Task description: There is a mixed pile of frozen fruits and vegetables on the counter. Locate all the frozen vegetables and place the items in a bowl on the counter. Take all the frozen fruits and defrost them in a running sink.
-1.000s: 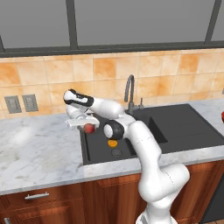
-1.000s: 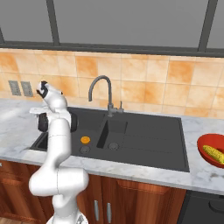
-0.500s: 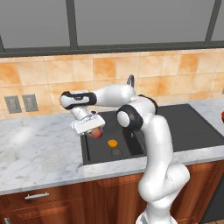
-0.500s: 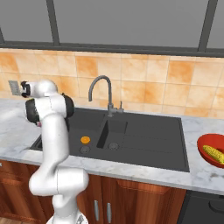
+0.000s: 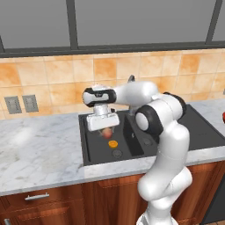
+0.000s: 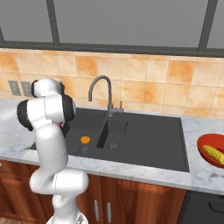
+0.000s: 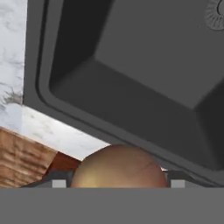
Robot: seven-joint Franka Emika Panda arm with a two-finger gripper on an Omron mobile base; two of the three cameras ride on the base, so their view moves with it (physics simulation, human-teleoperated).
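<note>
The reddish-tan apple-like fruit [image 5: 107,131] sits between the jaws of the pincer [image 5: 103,127], which is closed around it at a fairly wide spread to suit the ball's girth; in the hand view the fruit [image 7: 118,167] fills the bottom centre, right at the fingertips. Being round, it has no long axis to speak of, so the relation that matters is vertical: the fruit hangs directly above the left, larger basin of the black sink [image 5: 94,147], with the basin floor straight below along the pincer's line of sight [image 7: 144,57]. The orange citrus half [image 5: 113,143] already lies on that basin floor, just below and slightly to the right of the held fruit, beside the drain; the right base view shows it too [image 6: 85,140]. I judge the coming move to be a short lowering and release into this basin. The gooseneck faucet [image 6: 103,94] stands behind the divider, and no water stream is visible. On the marble counter [image 5: 39,145], far to the right, a red bowl [image 6: 210,151] holds the corn cob [image 6: 214,153]. Compared with a second ago, the arm has swung the fruit rightward from the sink's left rim to a spot over the basin, and the hand now points more squarely downward.
</note>
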